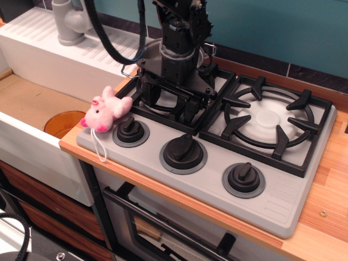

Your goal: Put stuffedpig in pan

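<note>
The stuffedpig (106, 112) is a fluffy pale-pink plush. It lies on the front left corner of the grey stove (283, 201), beside the left knob (131, 131), and its white string loop hangs over the stove edge. My gripper (168, 102) points down over the left burner grate, to the right of and behind the pig, not touching it. Its jaws look spread and empty. The pan (128, 71) is mostly hidden behind the arm. Only its wire loop handles and a bit of shiny rim show at the back of the left burner.
The right burner (270, 120) has a black grate and a white cap. Two more knobs (183, 152) sit along the stove front. A white sink (32, 103) with an orange disc (64, 123) lies to the left, with a faucet (70, 22) and drain rack behind. A wooden counter edge runs along the front.
</note>
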`<state>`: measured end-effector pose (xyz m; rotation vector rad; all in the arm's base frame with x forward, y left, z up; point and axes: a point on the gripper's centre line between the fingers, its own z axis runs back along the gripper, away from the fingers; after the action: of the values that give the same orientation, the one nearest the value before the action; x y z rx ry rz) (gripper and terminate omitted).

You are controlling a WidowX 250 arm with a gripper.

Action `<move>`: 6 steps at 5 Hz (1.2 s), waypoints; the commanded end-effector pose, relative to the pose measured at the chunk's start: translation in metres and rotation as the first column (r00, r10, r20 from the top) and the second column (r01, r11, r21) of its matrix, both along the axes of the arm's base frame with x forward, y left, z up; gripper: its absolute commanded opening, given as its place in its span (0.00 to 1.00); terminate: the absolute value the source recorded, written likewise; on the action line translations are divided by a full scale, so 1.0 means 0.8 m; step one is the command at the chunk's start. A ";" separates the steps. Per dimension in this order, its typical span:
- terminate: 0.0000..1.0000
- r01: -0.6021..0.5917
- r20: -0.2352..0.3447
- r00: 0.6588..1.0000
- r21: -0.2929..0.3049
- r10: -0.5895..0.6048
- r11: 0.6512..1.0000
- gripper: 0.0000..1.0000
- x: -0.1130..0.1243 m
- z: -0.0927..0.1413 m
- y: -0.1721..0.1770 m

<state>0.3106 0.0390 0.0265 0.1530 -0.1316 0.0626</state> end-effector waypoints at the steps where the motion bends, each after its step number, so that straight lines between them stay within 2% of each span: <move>1: 0.00 0.000 0.000 1.000 0.000 0.000 1.000 1.00 0.000 0.000 0.000; 3: 0.00 0.000 -0.065 0.998 0.023 0.002 1.000 1.00 -0.010 0.053 -0.001; 5: 0.00 0.009 -0.085 0.996 0.028 -0.006 1.000 1.00 -0.011 0.076 -0.002; 6: 0.00 0.044 -0.075 0.996 0.038 -0.041 0.998 1.00 -0.009 0.082 0.017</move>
<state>0.2940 0.0496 0.0692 0.1842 0.0185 -0.0043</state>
